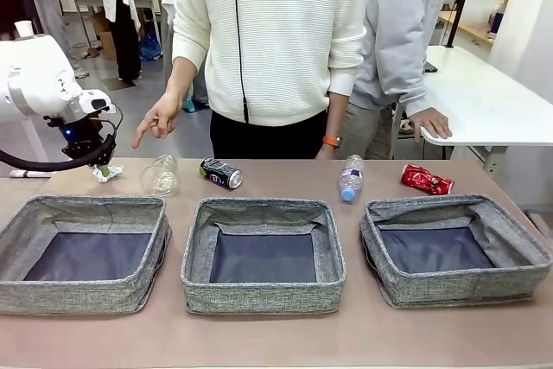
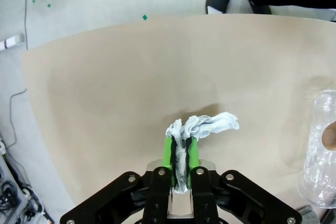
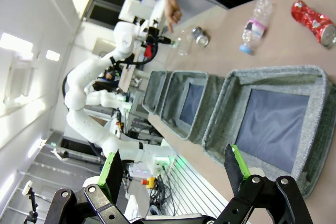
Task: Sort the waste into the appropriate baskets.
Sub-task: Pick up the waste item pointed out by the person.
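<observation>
At the table's far left, behind the left basket (image 1: 78, 295), my left gripper (image 1: 98, 164) is shut on the crumpled white tissue (image 1: 106, 173). In the left wrist view the tissue (image 2: 202, 125) sticks out from between the green pads (image 2: 168, 153), just over the tabletop. A crushed clear bottle (image 1: 161, 176), a dark blue can (image 1: 221, 173), a clear bottle with a pink label (image 1: 351, 179) and a crushed red can (image 1: 426, 181) lie along the far side. The middle basket (image 1: 263, 295) and right basket (image 1: 467, 287) hold nothing. My right gripper (image 3: 173, 169) hangs open out to the right of the right basket.
A person in a white sweater stands across the table, one hand (image 1: 155, 123) pointing down over the crushed clear bottle. A second person leans a hand on a white table (image 1: 501, 101) at the far right. The near table edge in front of the baskets is bare.
</observation>
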Controlling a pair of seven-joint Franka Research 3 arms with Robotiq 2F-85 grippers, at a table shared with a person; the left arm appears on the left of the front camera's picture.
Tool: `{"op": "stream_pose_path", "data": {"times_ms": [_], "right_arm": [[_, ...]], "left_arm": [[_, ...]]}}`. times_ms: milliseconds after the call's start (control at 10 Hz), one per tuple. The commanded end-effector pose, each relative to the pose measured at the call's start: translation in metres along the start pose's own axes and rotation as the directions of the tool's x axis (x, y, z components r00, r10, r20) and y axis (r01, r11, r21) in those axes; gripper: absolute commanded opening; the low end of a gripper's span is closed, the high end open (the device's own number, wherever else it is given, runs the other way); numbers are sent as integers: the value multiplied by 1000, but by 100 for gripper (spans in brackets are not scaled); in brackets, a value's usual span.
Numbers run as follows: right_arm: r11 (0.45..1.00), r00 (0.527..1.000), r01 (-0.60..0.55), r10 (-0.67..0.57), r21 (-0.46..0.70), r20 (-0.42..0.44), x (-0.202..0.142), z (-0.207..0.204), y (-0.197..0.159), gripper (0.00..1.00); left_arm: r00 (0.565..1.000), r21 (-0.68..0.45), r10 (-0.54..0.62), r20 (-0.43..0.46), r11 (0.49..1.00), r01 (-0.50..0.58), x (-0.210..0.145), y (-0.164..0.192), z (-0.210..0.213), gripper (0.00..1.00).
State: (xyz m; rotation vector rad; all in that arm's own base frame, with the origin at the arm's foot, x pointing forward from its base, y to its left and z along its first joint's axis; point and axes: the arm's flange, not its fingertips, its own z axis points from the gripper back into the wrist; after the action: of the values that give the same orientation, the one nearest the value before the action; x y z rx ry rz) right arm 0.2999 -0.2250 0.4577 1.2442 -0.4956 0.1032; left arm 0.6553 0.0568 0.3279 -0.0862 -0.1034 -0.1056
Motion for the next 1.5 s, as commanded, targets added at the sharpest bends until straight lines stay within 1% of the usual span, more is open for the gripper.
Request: {"op": "stream_pose_path", "data": {"times_ms": [0,300,400,500,600,700,800,900,1000,1100,1200,1300,1400], "right_arm": [[1000,1000,-27,26,16,15,3,-1,1,100],[1000,1000,-27,26,16,15,3,-1,1,100],[1000,1000,-27,26,16,15,3,-1,1,100],[1000,1000,-27,26,16,15,3,-1,1,100],[1000,1000,-27,26,16,15,3,-1,1,100],[1000,1000,-27,26,16,15,3,-1,1,100],[1000,1000,-27,26,16,15,3,-1,1,100],[1000,1000,-27,26,16,15,3,-1,1,100],[1000,1000,-27,26,16,15,3,-1,1,100],[1000,1000,-27,26,16,15,3,-1,1,100],[1000,1000,-27,26,16,15,3,-1,1,100],[1000,1000,-27,26,16,15,3,-1,1,100],[1000,1000,-27,26,16,15,3,-1,1,100]], "left_arm": [[999,29,20,-35,999,-19,0,1,-5,0],[999,30,26,-33,999,-25,-2,1,-4,0],[999,43,28,-29,999,-27,-5,4,6,0],[998,65,63,1,996,-63,-11,13,34,0],[998,47,50,44,998,-52,-27,17,82,0],[996,94,15,91,995,-23,-45,17,131,0],[994,43,-19,106,999,14,-64,9,180,0],[993,-82,-62,99,994,70,-86,-7,220,0],[989,-193,-133,70,971,144,-117,-30,248,0],[994,-248,-84,74,964,100,-146,-54,261,0],[990,-316,-135,51,938,144,-185,-81,264,0],[980,-320,-173,98,927,196,-227,-108,260,0],[969,-316,-163,188,924,217,-264,-129,256,0]]}}
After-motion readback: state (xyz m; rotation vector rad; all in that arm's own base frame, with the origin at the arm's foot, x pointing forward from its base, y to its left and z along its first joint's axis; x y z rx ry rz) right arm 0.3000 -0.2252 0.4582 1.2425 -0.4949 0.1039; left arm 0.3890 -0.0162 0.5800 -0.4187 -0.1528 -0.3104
